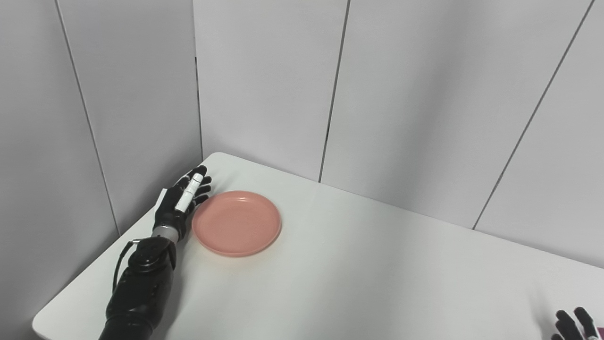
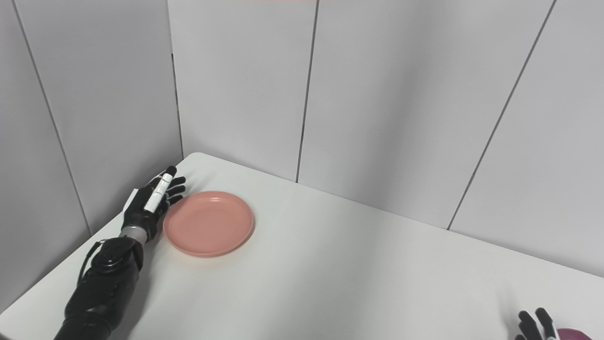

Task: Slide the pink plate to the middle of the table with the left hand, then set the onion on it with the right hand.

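A round pink plate [image 1: 236,223] lies on the white table [image 1: 358,264] near its far left corner. My left hand [image 1: 181,202] rests flat against the plate's left rim, fingers stretched out and apart, holding nothing. At the bottom right edge only the fingertips of my right hand [image 1: 573,325] show, spread apart. Just beside them in the right eye view peeks a purple rounded thing [image 2: 573,334], probably the onion; most of it is cut off by the frame.
Grey wall panels [image 1: 264,85] close in the table at the back and on the left. The table's rounded far corner [image 1: 219,157] lies just beyond my left hand.
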Available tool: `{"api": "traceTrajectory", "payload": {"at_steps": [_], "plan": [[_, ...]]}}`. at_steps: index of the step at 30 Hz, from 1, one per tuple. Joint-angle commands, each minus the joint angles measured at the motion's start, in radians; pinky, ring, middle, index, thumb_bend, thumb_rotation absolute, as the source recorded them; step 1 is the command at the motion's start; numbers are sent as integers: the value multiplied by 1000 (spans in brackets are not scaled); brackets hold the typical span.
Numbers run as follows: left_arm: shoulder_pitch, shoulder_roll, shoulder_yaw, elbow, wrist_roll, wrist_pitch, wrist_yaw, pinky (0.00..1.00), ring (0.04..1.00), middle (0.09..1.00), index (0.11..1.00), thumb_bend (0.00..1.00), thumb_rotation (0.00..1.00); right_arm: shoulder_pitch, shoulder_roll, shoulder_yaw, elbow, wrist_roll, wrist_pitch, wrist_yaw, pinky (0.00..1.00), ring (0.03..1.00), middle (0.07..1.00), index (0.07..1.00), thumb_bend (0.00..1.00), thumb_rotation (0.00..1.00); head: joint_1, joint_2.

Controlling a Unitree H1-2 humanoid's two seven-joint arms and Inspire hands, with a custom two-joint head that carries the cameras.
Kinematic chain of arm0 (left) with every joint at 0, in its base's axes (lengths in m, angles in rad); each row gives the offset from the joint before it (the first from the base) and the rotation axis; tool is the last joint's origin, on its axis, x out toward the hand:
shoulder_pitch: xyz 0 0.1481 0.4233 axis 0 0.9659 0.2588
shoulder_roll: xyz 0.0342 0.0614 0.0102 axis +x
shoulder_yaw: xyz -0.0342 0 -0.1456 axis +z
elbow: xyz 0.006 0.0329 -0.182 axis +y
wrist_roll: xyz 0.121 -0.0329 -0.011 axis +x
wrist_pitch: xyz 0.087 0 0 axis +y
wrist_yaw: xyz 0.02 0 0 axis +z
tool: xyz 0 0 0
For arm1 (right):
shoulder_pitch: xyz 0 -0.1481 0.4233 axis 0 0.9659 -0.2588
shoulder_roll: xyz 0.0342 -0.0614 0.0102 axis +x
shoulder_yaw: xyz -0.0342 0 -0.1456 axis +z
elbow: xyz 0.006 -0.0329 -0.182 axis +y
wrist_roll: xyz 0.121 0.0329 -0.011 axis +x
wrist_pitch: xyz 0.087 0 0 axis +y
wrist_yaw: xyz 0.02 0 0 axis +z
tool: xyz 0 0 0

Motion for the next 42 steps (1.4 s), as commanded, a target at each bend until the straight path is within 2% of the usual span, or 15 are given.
{"api": "traceTrajectory", "payload": {"at_steps": [1, 8, 16, 23, 28, 32, 34, 42], "plan": [[-20, -9, -18, -23, 1, 14, -18, 816, 824, 809, 846, 841, 757, 124, 65, 25, 84, 11, 50, -11, 1000, 996, 941, 1000, 779, 1000, -1, 2], [1, -41, -24, -72, -29, 38, -29, 826, 825, 817, 838, 855, 751, 123, 67, 23, 80, 10, 52, -13, 1000, 993, 940, 1000, 792, 1000, -1, 2], [55, -96, -25, -190, -87, 127, -36, 842, 845, 838, 859, 845, 722, 125, 64, 26, 71, 9, 61, -17, 1000, 988, 933, 1000, 801, 1000, -5, 14], [87, -133, -40, -234, -95, 139, -55, 878, 833, 811, 848, 866, 701, 127, 59, 34, 72, 4, 50, -10, 1000, 994, 940, 1000, 806, 1000, -16, 26], [101, -162, -54, -254, -101, 149, -62, 856, 828, 820, 856, 862, 686, 133, 60, 40, 65, 13, 51, 1, 1000, 1000, 943, 1000, 805, 1000, -28, 33], [105, -180, -92, -248, -73, 136, -72, 847, 826, 823, 860, 852, 700, 138, 68, 34, 71, 46, 39, 26, 1000, 1000, 943, 1000, 796, 1000, -41, 40], [103, -188, -110, -252, -76, 151, -79, 845, 822, 824, 864, 852, 703, 141, 71, 35, 65, 49, 44, 27, 1000, 997, 937, 1000, 795, 1000, -48, 45], [85, -228, -156, -249, -68, 153, -88, 861, 831, 828, 867, 825, 716, 148, 86, 45, 27, 31, 66, 0, 1000, 977, 917, 993, 782, 1000, -78, 61]]}}
